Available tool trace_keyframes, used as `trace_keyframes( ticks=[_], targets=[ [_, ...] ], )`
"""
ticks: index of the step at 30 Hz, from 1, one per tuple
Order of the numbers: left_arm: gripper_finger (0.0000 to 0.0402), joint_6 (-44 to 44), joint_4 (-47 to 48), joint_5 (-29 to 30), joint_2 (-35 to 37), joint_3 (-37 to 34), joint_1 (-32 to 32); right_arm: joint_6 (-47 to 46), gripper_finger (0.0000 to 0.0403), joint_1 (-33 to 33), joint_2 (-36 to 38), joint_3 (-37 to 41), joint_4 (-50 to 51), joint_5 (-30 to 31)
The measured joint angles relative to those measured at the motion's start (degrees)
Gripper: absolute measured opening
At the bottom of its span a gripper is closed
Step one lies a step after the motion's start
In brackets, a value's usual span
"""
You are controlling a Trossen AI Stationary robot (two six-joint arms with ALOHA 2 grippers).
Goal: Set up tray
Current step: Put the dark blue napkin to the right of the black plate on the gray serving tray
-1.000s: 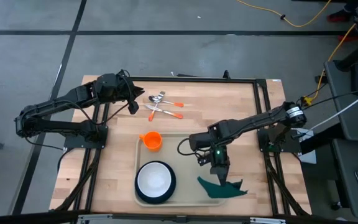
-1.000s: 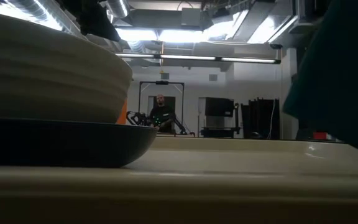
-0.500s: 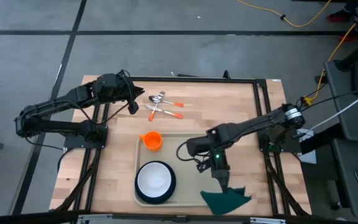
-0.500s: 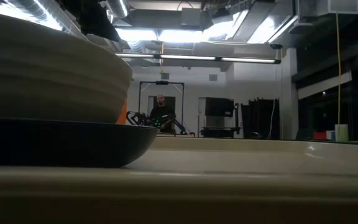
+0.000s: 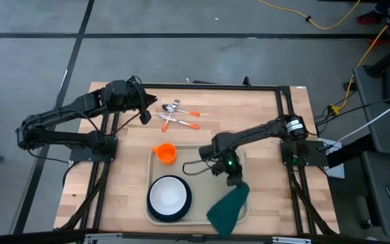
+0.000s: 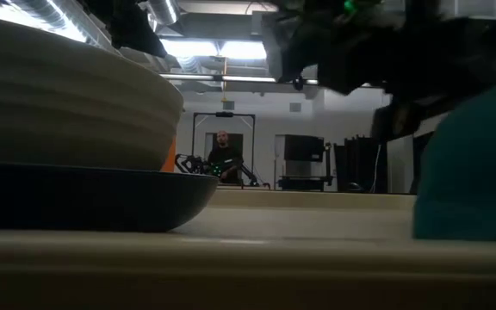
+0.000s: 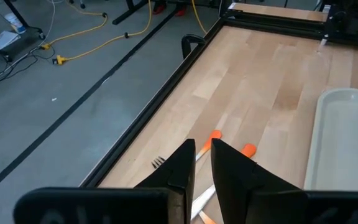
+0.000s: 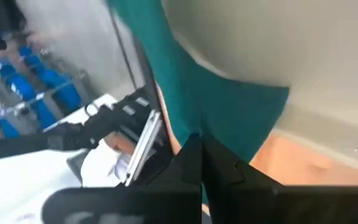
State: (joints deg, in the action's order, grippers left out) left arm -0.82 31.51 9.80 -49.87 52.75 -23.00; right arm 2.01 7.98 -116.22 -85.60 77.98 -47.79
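Note:
The beige tray (image 5: 196, 157) lies near the table's front, carrying an orange cup (image 5: 165, 153) and a white bowl (image 5: 168, 195) on a dark plate (image 6: 84, 200). A dark green napkin (image 5: 227, 207) lies on the tray's right part, its near end over the tray's front rim. My right gripper (image 5: 235, 181) is shut on the napkin's far end. My left gripper (image 5: 145, 110) hovers at the table's far left beside the orange-handled cutlery (image 5: 178, 116), with only a narrow gap between its fingers and nothing in it. My right gripper pinches the napkin's far end (image 8: 188, 127) between its two fingers, coming slanting down from the far side. The napkin trails away from the fingers toward the near edge, its body on the tray (image 8: 241, 43). Whether one layer or several is held does not show.
The cutlery lies on bare wood beyond the tray. A black frame rail (image 7: 166, 93) runs along the table's edges. Bare tray floor (image 5: 202, 173) shows between cup, bowl and napkin. In the low view a person (image 6: 222, 155) stands far off in the room.
My right gripper has sunk toward the tray, tipped further down and rolled. The napkin, earlier hanging and spread toward the right, has swung round and come down lengthwise on the tray's right part, its free end toward the near edge.

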Motion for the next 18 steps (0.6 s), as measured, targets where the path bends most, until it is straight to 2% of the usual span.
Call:
trace_keyframes(
  ticks=[10,18],
  targets=[
    [0.0043,0.24,0.0,-0.02,0.0,0.0,0.0,-0.49,0.0001,-7.01,0.0,0.0,-3.49,5.58],
    [0.0042,0.25,-0.02,-0.02,0.0,0.0,0.0,-1.85,0.0001,-8.45,0.0,0.0,-8.49,7.6]
  ],
)
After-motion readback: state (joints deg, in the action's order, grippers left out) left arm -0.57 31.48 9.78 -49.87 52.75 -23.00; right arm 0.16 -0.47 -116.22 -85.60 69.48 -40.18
